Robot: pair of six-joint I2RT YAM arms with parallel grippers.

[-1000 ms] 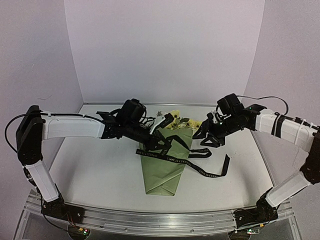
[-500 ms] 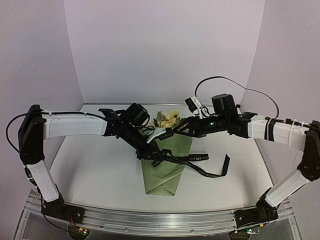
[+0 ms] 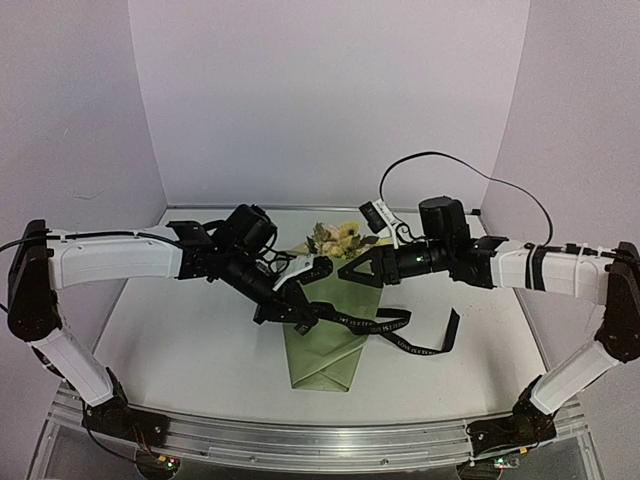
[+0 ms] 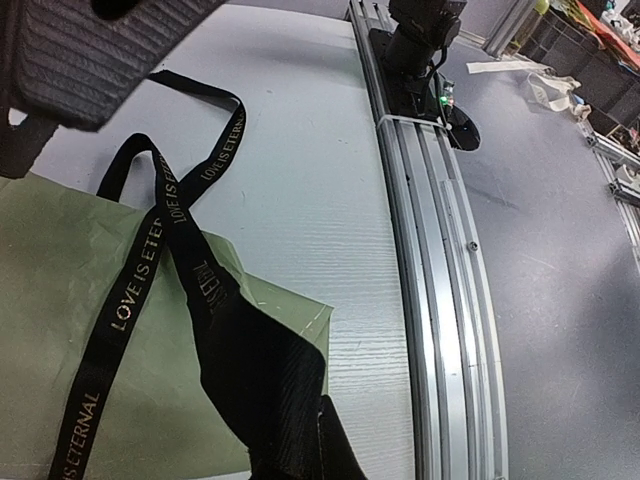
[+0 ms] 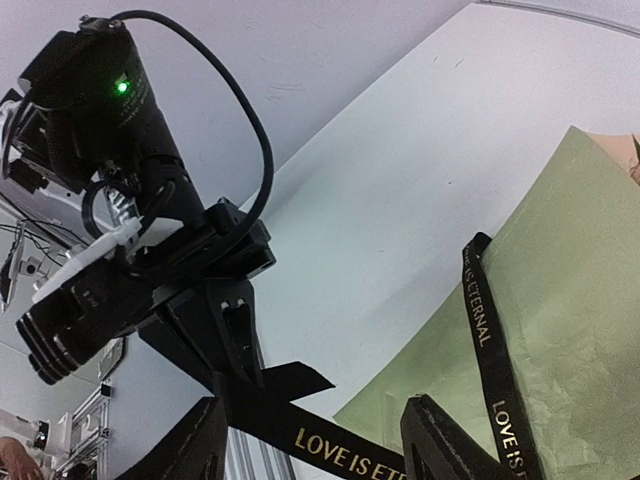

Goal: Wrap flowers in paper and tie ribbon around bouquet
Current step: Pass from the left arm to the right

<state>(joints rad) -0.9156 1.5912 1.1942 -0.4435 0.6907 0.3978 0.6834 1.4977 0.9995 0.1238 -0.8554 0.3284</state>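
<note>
White table (image 3: 180, 330), lilac walls (image 3: 300, 100). At table centre lies bouquet (image 3: 325, 350) — green paper (image 3: 318, 365) cone, tip toward near edge, flowers (image 3: 337, 238) at far end. Black ribbon (image 3: 385, 322) draped across cone, tail trailing toward right edge. One end clamped in left gripper (image 3: 288, 312) at cone's left side. Over cone's far right, beside flowers, right gripper (image 3: 348, 275) — fingers apart.

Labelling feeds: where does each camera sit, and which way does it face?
Top external: above and behind, facing the bouquet; left arm and right arm show.
Left wrist: left arm, facing ribbon, paper and rail; own fingers show.
Right wrist: right arm, facing the left gripper pinching ribbon; own fingers below.
All share the ribbon.
</note>
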